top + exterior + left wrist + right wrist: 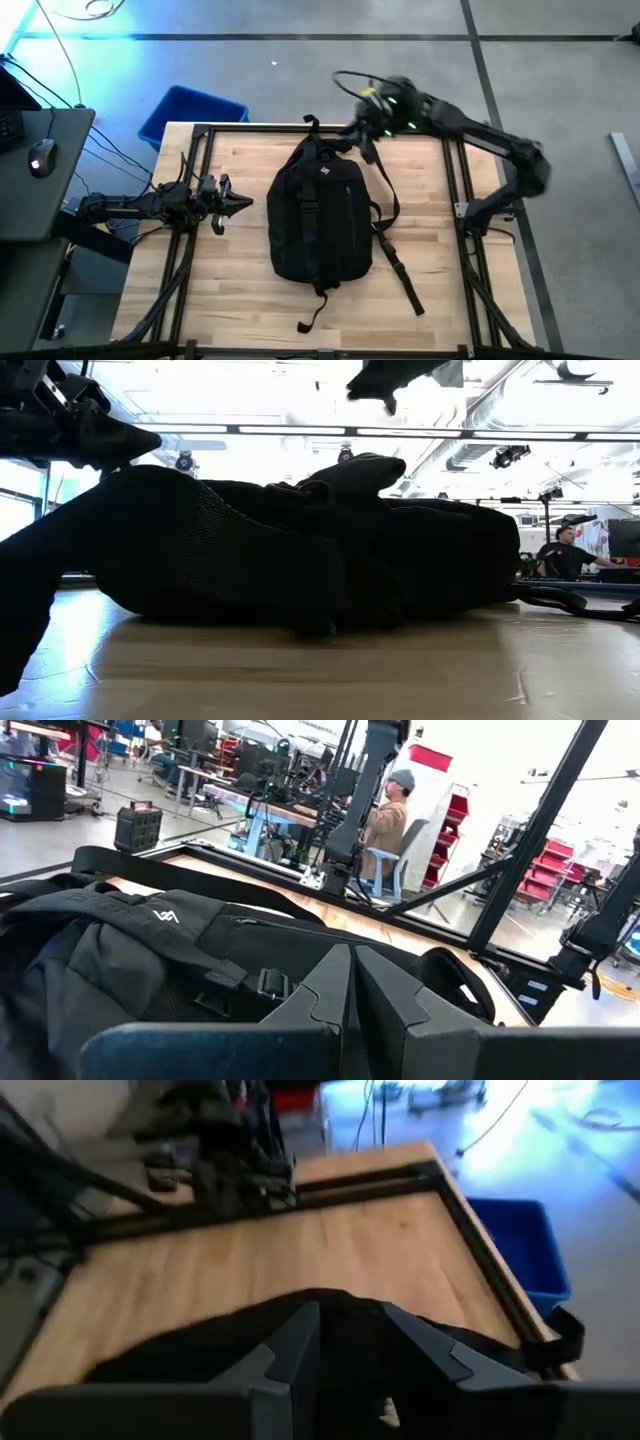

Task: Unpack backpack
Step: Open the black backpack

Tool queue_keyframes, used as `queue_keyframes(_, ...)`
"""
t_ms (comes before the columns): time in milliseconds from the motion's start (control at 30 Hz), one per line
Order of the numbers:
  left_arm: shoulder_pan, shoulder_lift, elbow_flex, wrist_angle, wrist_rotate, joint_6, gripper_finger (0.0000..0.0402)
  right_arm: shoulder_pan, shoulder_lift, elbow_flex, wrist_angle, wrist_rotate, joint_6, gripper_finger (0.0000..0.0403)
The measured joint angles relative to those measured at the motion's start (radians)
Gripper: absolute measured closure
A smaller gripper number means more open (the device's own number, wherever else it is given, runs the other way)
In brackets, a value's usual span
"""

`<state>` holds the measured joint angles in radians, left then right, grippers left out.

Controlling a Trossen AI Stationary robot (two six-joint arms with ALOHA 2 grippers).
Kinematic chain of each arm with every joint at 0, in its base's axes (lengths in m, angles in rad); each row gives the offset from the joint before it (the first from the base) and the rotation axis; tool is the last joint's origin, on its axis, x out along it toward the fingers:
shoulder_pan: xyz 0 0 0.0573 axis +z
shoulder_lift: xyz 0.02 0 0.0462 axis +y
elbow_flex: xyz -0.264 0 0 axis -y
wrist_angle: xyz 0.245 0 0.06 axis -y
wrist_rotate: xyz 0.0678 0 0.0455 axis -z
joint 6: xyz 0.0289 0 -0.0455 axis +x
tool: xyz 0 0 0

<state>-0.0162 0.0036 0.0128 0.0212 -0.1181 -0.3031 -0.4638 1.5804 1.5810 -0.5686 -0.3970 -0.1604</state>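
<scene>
- My left gripper (243, 205) has its jaws together on nothing, left of centre in the high view, tip just beside the backpack (320, 215).
- My right gripper (357, 133) sits top centre, over the pack's top end; jaws slightly apart, and I cannot tell if they pinch any fabric.
- The backpack lies flat mid-table (240, 300), straps trailing lower right.
- Blue bin (190, 112) upper left, off the table.

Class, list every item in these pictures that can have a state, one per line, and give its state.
backpack: lying flat on the table, logo side up, straps trailing loose.
left tool: shut, empty, beside the backpack.
right tool: above the backpack's top end, fingers partly apart; whether it holds fabric cannot be told.
blue bin: on the floor beyond the table.
</scene>
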Motion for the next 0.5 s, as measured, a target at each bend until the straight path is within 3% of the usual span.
queue_keyframes(133,0.000,0.000,0.000,0.000,0.000,0.000,0.0402,-0.014,0.181,0.189,-0.083,0.003,-0.106,0.0314)
queue_keyframes(300,0.000,0.000,0.000,0.000,0.000,-0.001,0.0402,-0.013,0.386,0.382,-0.236,0.016,-0.091,0.0314)
queue_keyframes(500,0.000,0.000,0.000,0.000,0.000,-0.001,0.0402,-0.014,0.568,0.504,-0.394,0.170,-0.076,0.0312)
